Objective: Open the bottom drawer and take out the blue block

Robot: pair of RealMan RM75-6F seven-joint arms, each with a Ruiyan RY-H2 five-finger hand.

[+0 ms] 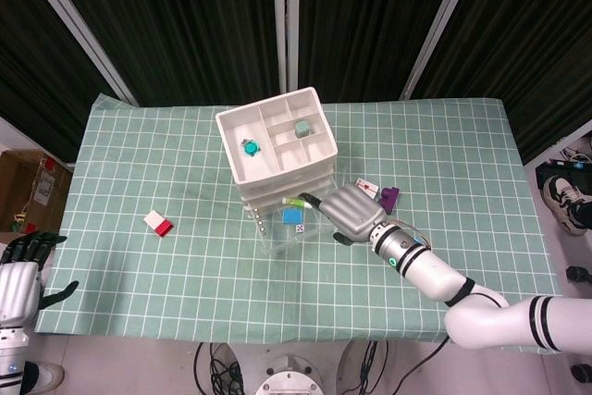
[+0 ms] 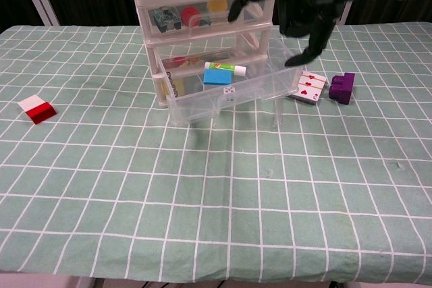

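The white drawer unit (image 1: 277,147) (image 2: 202,25) stands mid-table. Its clear bottom drawer (image 1: 277,240) (image 2: 223,104) is pulled out toward me. Inside lies the blue block (image 1: 293,216) (image 2: 217,77), beside a green-and-white tube (image 2: 226,67) and a small die (image 2: 229,90). My right hand (image 1: 347,212) (image 2: 304,5) hovers above the drawer's right end with its fingers spread and hanging down, holding nothing. My left hand (image 1: 20,275) rests off the table's near left corner, empty, fingers apart.
Playing cards (image 2: 307,87) and a purple block (image 2: 341,88) lie just right of the open drawer. A red-and-white block (image 1: 158,223) (image 2: 37,109) sits on the green checked cloth (image 2: 216,193) at the left. The upper drawers hold several small items.
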